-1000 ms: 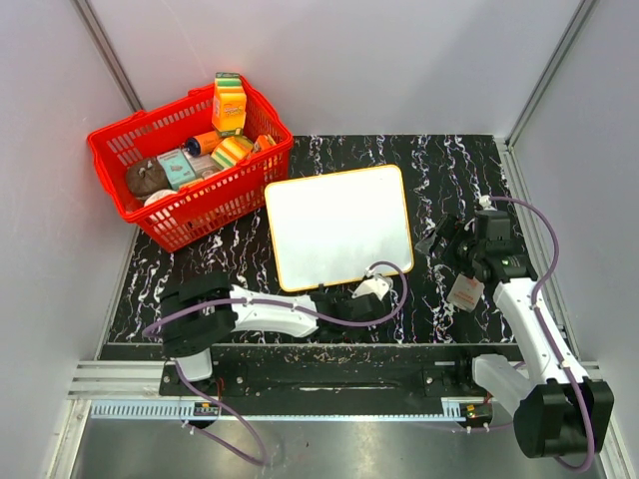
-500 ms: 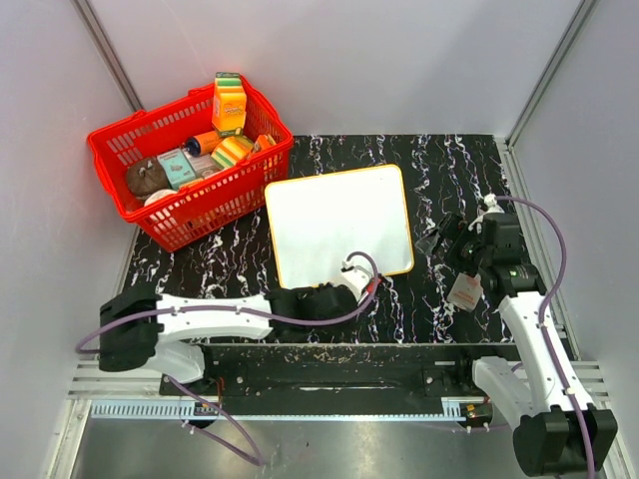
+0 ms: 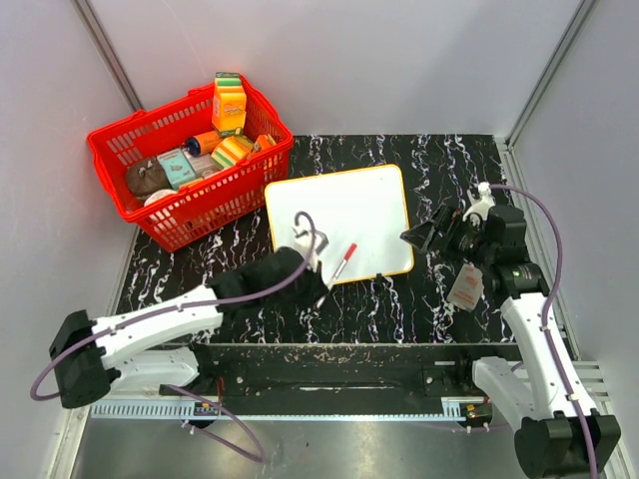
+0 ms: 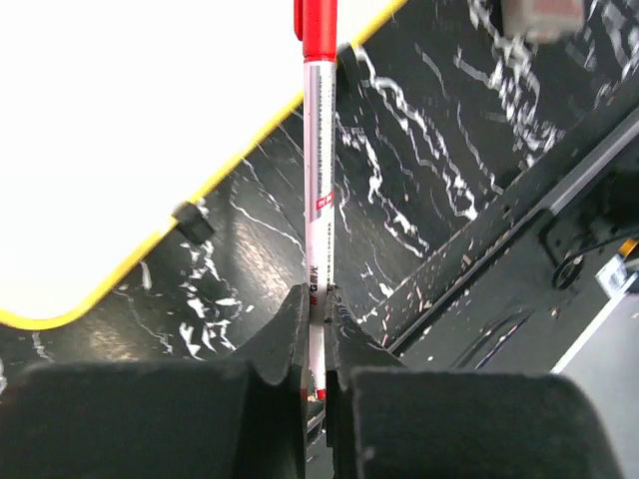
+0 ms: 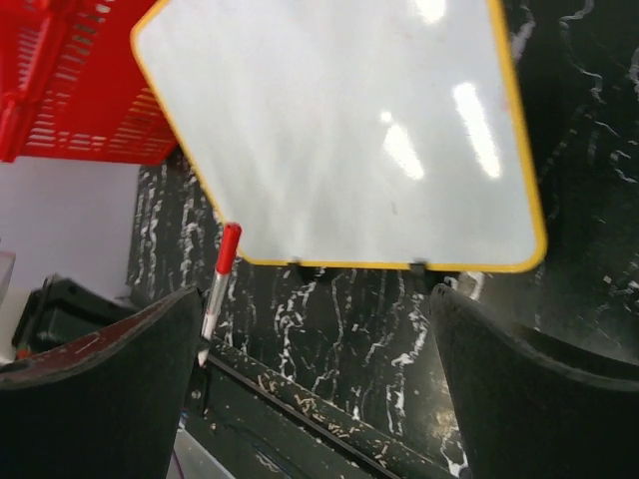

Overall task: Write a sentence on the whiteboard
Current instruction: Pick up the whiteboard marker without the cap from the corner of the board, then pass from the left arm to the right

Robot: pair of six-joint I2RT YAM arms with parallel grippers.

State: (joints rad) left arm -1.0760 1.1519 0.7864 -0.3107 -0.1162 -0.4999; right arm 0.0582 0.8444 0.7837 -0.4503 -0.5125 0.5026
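The whiteboard (image 3: pixel 349 205) lies flat on the black table (image 3: pixel 439 165), its long axis running left to right, slightly skewed. The left gripper (image 4: pixel 318 319) clamps a red marker (image 4: pixel 319 180) over the board's near edge. The right gripper (image 3: pixel 431 236) gapes wide just to its right.

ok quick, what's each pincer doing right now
left pincer: closed on the red marker
right pincer: open, holding nothing

I can't read any text for certain: the marker (image 4: pixel 319 180) carries small red and dark print on its barrel, and the orange carton (image 3: pixel 229 108) in the far-left basket (image 3: pixel 200 212) blurs.
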